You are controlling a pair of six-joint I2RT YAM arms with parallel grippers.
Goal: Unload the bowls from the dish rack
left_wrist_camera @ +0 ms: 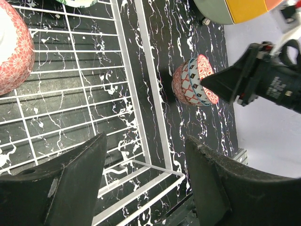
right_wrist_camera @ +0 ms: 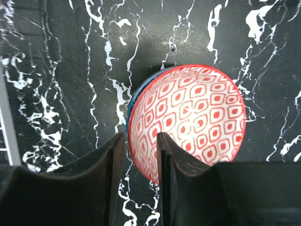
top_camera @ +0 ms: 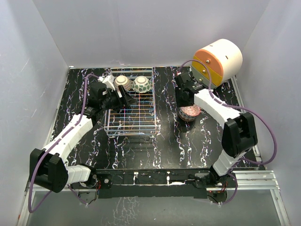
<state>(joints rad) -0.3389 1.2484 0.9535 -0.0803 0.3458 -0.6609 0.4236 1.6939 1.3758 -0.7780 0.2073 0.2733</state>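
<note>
The left gripper point(left_wrist_camera: 145, 141) hangs over the bare middle of the dish rack point(top_camera: 131, 120) with its jaws wide apart and nothing between them. It looks ready for the next pick rather than busy with one. At the rack's far end two bowls sit side by side. The left wrist view shows a pink-patterned bowl point(left_wrist_camera: 14, 52) on the wires, and a green-patterned bowl point(top_camera: 142, 84) sits just right of it. Both lie beyond the left fingertips, so I judge a reach forward is needed, followed by a lift over the rack's low wire side.

Right of the rack, apart from it on the black marbled table point(top_camera: 164, 141), stands a red-patterned bowl point(right_wrist_camera: 193, 117) inside another bowl, mouth up. The right gripper point(right_wrist_camera: 141, 137) straddles its rim, one finger inside and one outside. The jaws are part-way open, and the gap looks wider than the thin wall, so the hold looks slack, not a pinch. That fits a bowl being set into another bowl on the table.

The inner finger is in the way, and it needs to rise straight up or it may drag the bowl. The white-and-orange drawer unit point(top_camera: 221, 56) stands close behind — limiting room at the back.
</note>
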